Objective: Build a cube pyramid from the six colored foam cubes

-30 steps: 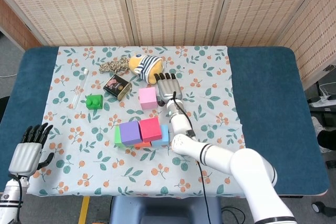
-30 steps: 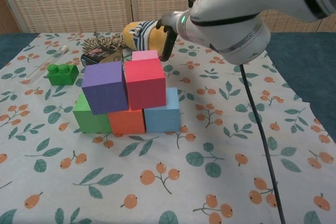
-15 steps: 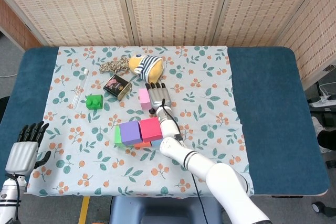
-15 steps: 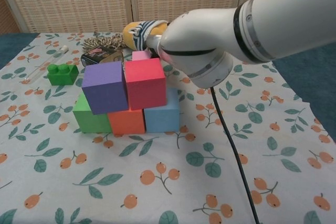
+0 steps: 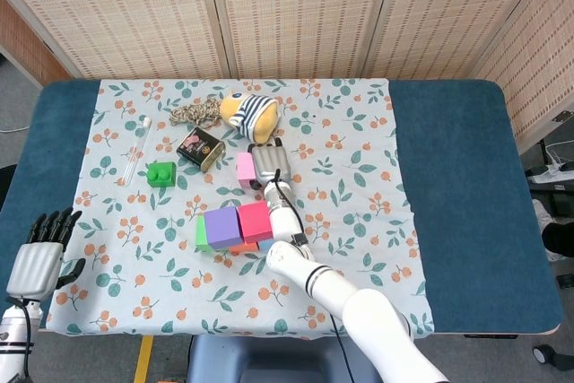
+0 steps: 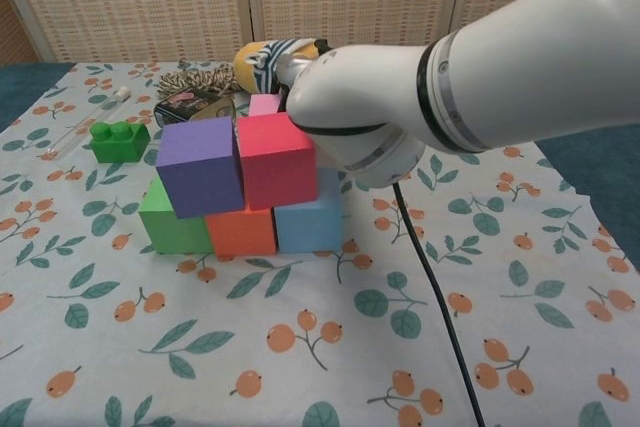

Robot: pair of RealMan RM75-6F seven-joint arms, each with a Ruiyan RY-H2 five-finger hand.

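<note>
Behind the stack: pink cube sits at nine o'clock, touching the right hand.
Grip: cannot tell if closed.

No lettering, brand, number or sign can be read in either view. The small dark tin at about 11 o'clock from the cube stack carries a printed label, but the print is too small and blurred to make out. The foam cubes show plain coloured faces.
</note>
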